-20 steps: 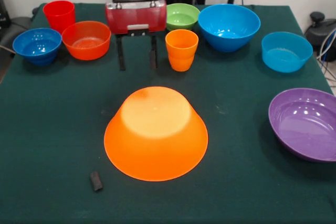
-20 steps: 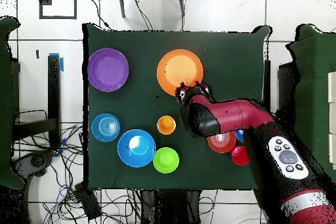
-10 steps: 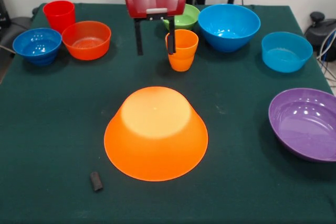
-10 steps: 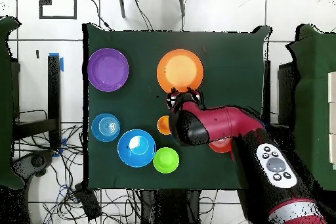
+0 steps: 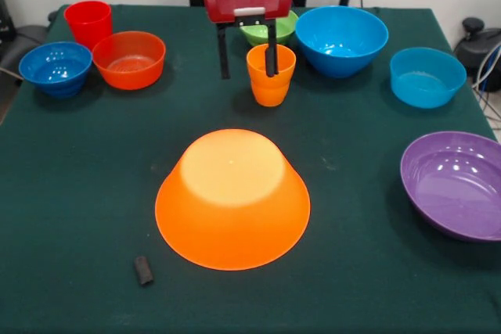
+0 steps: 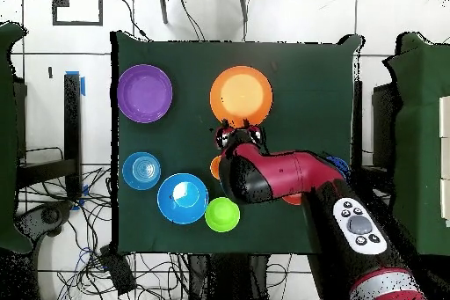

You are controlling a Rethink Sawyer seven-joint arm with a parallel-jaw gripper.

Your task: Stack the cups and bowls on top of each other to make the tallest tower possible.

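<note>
Here, from the front, the red-and-black pincer (image 5: 248, 64) is hanging spread wide, gripping nothing; one dark finger (image 5: 272, 59) is hanging high in front of the ridged orange plastic cup, the other (image 5: 223, 54) standing apart beside it. No readable writing is showing anywhere. The big upturned orange bowl (image 5: 232, 199) is sitting mid-surface with open green cloth (image 5: 78, 193) around it; the wide purple bowl (image 5: 455, 183) is crowding the edge.

From overhead, the arm (image 6: 290, 178) is covering most of the cup (image 6: 214, 167); the purple bowl (image 6: 144, 93) is lying well apart.

pincer (image 5: 247, 64) shifted sideways, one finger now in front of orange cup (image 5: 270, 76)
</note>
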